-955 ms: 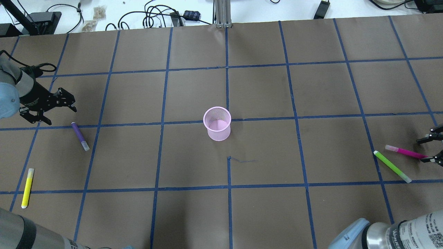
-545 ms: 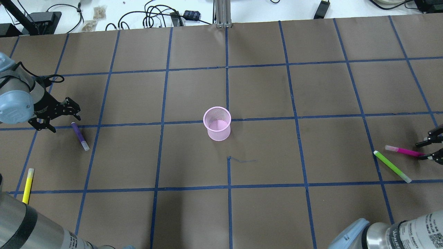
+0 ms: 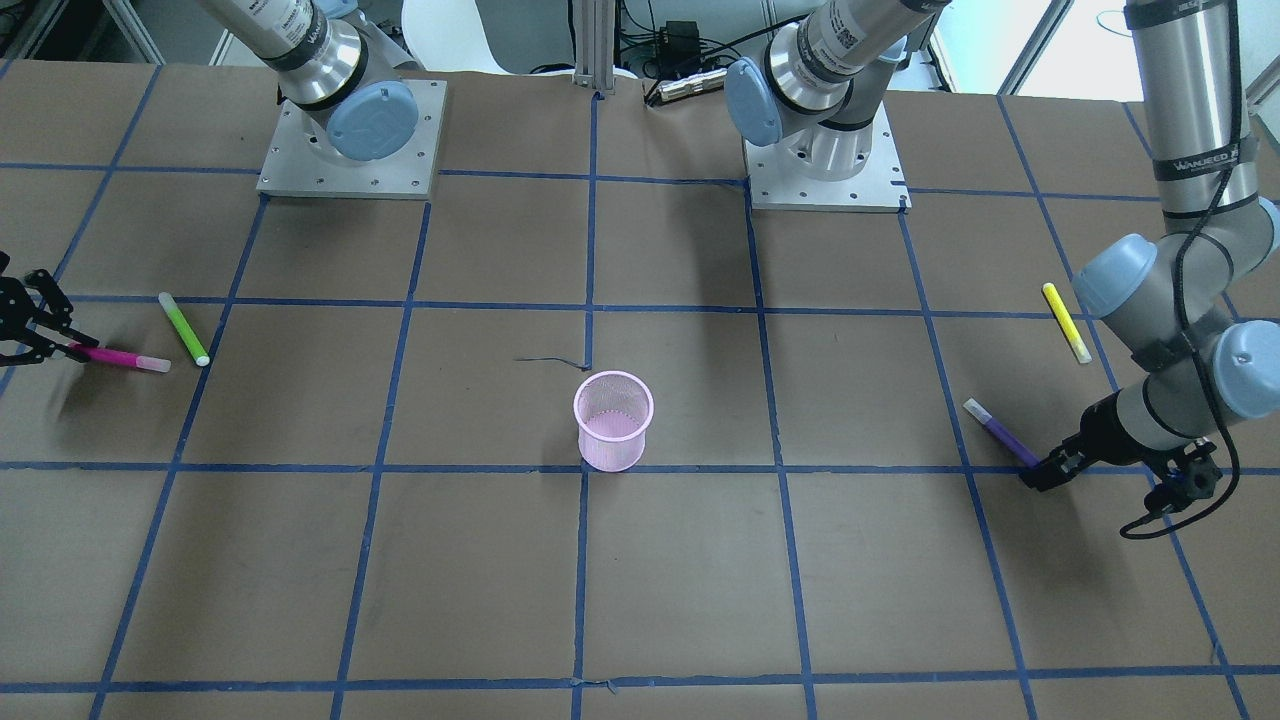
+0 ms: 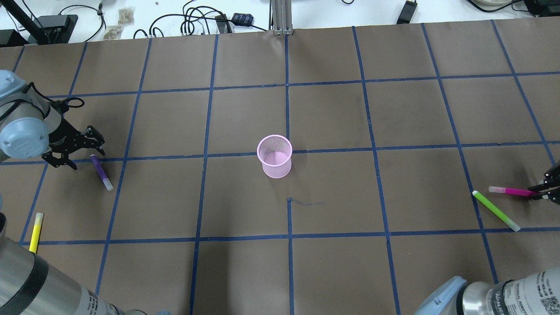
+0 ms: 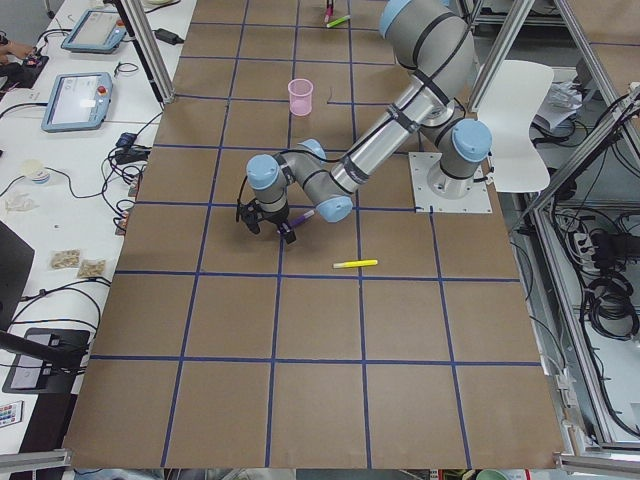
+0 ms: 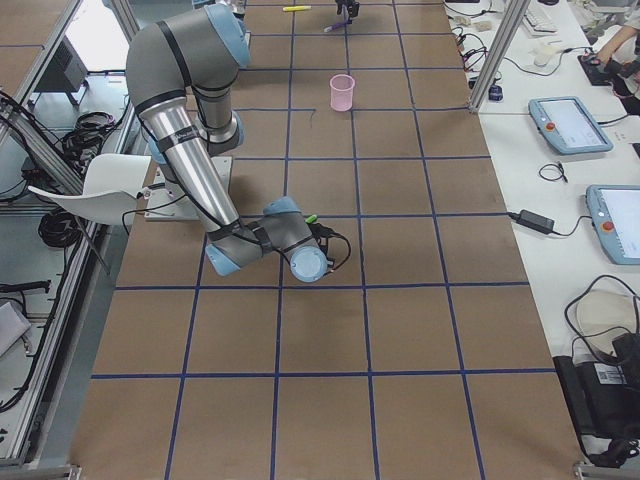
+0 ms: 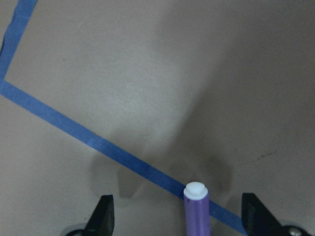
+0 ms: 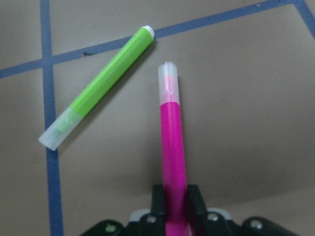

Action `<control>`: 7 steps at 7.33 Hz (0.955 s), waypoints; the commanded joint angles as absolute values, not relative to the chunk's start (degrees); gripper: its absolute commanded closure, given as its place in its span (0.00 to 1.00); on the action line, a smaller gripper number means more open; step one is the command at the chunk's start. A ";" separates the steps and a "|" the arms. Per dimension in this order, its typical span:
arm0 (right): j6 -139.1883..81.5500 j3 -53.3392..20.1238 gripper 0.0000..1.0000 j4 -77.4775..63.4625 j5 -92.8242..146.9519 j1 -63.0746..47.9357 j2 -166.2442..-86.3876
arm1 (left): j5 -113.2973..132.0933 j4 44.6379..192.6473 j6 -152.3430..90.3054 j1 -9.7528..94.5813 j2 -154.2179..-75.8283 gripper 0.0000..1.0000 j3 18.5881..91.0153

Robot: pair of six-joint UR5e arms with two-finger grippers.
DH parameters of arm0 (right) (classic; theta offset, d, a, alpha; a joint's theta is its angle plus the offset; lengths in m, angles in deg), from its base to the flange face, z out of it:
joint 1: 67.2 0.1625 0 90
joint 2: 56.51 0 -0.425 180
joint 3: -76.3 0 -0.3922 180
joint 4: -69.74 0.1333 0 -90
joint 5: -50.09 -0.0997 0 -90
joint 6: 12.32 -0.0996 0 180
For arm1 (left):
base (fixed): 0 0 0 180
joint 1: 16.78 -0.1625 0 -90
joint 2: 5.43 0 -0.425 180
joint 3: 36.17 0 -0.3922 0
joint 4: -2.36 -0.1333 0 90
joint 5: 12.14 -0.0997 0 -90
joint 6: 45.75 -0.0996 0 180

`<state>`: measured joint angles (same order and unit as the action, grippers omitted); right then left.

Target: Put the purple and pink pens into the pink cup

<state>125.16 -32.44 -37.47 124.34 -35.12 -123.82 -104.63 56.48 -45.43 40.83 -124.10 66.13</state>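
The pink mesh cup (image 4: 274,156) stands upright at the table's middle, also in the front view (image 3: 613,420). The purple pen (image 4: 100,172) lies flat at the left. My left gripper (image 4: 86,154) is open, low over the pen's far end; in the left wrist view the pen's tip (image 7: 197,216) lies between the spread fingers of the gripper (image 7: 179,221). The pink pen (image 4: 509,190) lies at the right. My right gripper (image 4: 541,193) is shut on its end; the right wrist view shows the fingers (image 8: 157,199) pinching the pen (image 8: 170,132).
A green pen (image 4: 495,210) lies just beside the pink pen, also in the right wrist view (image 8: 98,101). A yellow pen (image 4: 36,232) lies at the near left. Cables and boxes sit beyond the table's far edge.
My left gripper has moved right and down to the purple pen's far end. My right gripper has closed on the pink pen's end, and the pen has turned slightly.
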 commanded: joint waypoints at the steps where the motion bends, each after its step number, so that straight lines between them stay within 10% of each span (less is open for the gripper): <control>1: 119.47 -32.25 0.93 -37.31 123.83 -32.42 -130.30 | -104.51 56.42 -44.78 40.87 -124.17 0.38 66.14; 3: 106.15 -31.72 0.93 -36.96 124.70 -21.91 -138.03 | -103.12 56.33 -42.34 40.96 -124.17 0.63 66.14; 4: 97.54 -31.63 0.93 -36.26 125.05 -15.24 -141.03 | -102.23 56.33 -41.71 41.05 -124.17 0.92 66.05; 7: 71.18 -30.32 0.92 -38.35 126.55 5.86 -145.27 | -102.31 57.29 -41.88 41.22 -122.95 1.00 65.44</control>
<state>82.45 -31.22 -37.33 125.88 -2.88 -143.86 -102.36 57.03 -41.81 41.10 -123.74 65.73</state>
